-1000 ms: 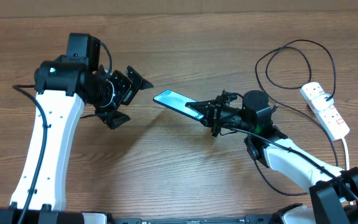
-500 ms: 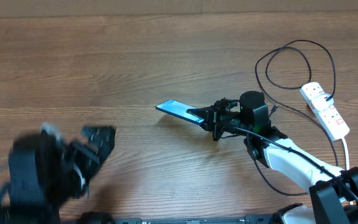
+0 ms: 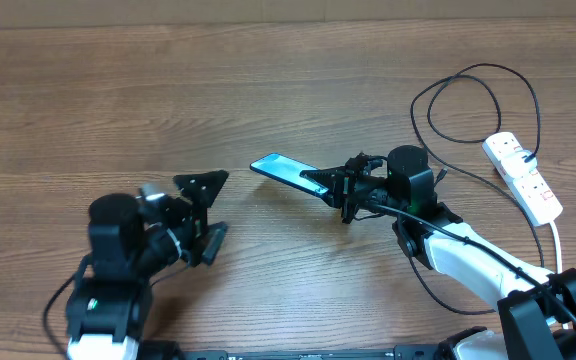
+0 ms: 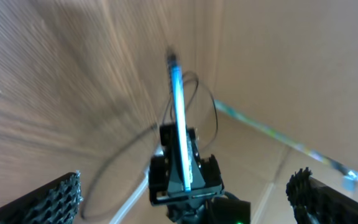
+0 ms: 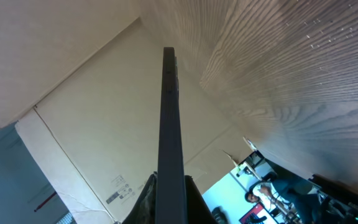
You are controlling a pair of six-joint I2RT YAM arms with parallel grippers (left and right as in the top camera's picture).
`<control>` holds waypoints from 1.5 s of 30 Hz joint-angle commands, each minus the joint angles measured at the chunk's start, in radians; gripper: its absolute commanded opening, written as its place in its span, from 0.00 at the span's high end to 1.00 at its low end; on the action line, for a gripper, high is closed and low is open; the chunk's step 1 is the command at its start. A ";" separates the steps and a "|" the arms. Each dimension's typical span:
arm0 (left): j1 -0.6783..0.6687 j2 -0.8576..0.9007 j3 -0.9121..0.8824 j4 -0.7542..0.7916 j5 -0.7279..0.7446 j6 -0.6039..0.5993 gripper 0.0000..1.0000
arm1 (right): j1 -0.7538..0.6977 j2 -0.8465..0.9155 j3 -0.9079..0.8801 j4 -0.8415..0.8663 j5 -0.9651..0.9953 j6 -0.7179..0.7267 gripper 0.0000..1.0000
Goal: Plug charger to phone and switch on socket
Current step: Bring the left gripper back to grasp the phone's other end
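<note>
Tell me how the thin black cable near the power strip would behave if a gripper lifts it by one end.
Probably floppy: the cable lies in loose loops on the table, so it would sag and trail. It looks thin, so likely light but hard to pinch. One end seems to reach the power strip, which might drag.

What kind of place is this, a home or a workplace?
Probably a lab or workshop test bench, not a home: a bare wooden table, a plain cardboard wall behind it, and a robot arm beside a white power strip.
</note>
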 commanded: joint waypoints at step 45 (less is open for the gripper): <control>-0.143 0.599 -0.042 0.732 0.184 -0.228 0.48 | 0.138 -0.014 0.015 0.077 0.167 -0.442 0.96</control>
